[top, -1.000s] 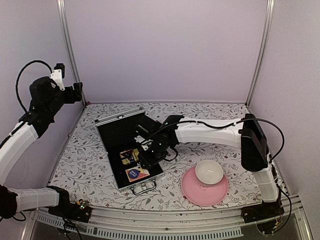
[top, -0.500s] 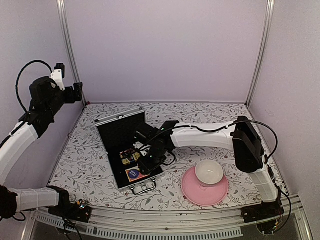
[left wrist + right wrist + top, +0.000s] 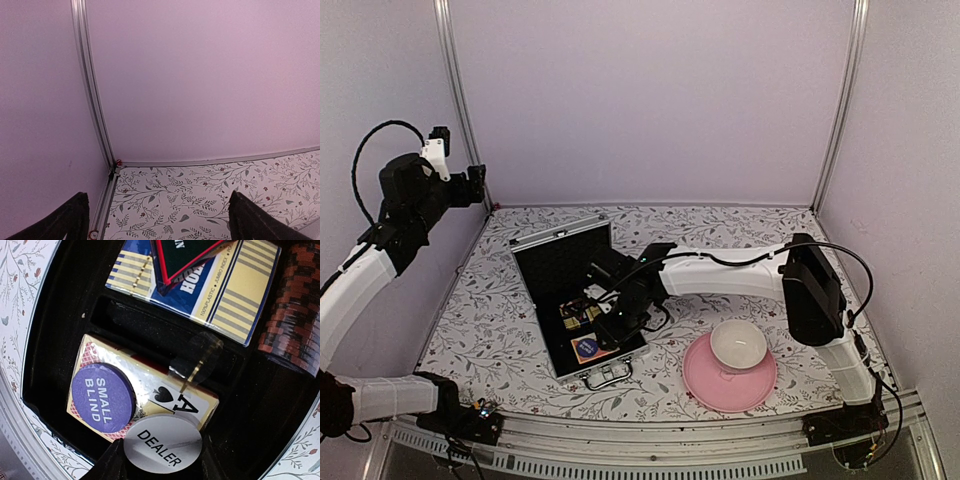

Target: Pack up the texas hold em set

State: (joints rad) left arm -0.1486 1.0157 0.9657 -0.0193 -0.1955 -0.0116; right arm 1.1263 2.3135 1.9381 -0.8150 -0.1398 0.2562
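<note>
1. Right gripper [image 3: 160, 466] clamped on DEALER disc [image 3: 162, 441], above card box [image 3: 150, 390] inside briefcase [image 3: 555, 268].
2. Left gripper [image 3: 157, 222] spread wide, holding nothing.
We flag a risk: disc released onto SMALL BLIND disc [image 3: 102, 397] may slide off and block lid.

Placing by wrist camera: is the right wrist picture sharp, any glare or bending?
Right wrist: lettering on the DEALER disc and SMALL BLIND disc reads sharp; one glare patch on the card box wrap; the case rim bows. Top external: case interior dark.

Overview, right wrist — shared briefcase [image 3: 548, 280]
</note>
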